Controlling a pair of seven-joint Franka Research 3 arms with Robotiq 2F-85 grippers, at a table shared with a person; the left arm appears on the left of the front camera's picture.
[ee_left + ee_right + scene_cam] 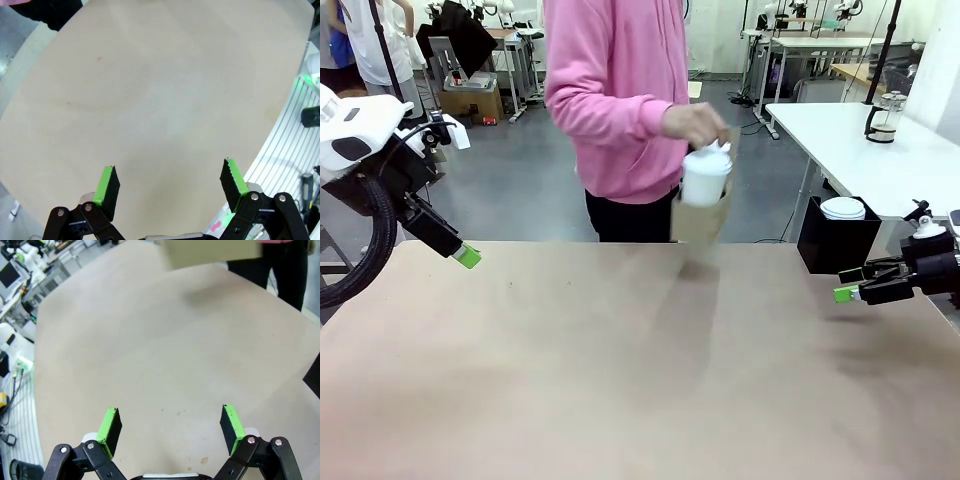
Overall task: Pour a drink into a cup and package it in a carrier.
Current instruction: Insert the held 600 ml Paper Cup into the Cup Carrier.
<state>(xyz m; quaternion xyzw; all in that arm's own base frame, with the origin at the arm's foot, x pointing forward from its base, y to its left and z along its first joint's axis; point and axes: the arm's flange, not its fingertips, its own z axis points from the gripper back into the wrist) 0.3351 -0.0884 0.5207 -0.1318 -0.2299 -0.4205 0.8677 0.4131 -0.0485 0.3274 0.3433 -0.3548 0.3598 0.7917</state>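
Note:
At the far edge of the table a person in a pink top holds the brown cardboard carrier (700,222) up in the air by its handle tab. The white cup (705,176) with its lid stands inside the carrier. The drink is hidden. My left gripper (466,256) hovers open over the table's left side, nothing between its fingers (170,182). Low at the table's right edge, my right gripper (848,291) is open and empty too (170,422). The carrier's underside (210,252) shows at the top of the right wrist view.
The tan table (620,380) lies bare between the arms. A black box (840,240) with a white round lid on it stands on the far right corner. A glass pitcher (886,116) sits on a white table (920,160) behind it.

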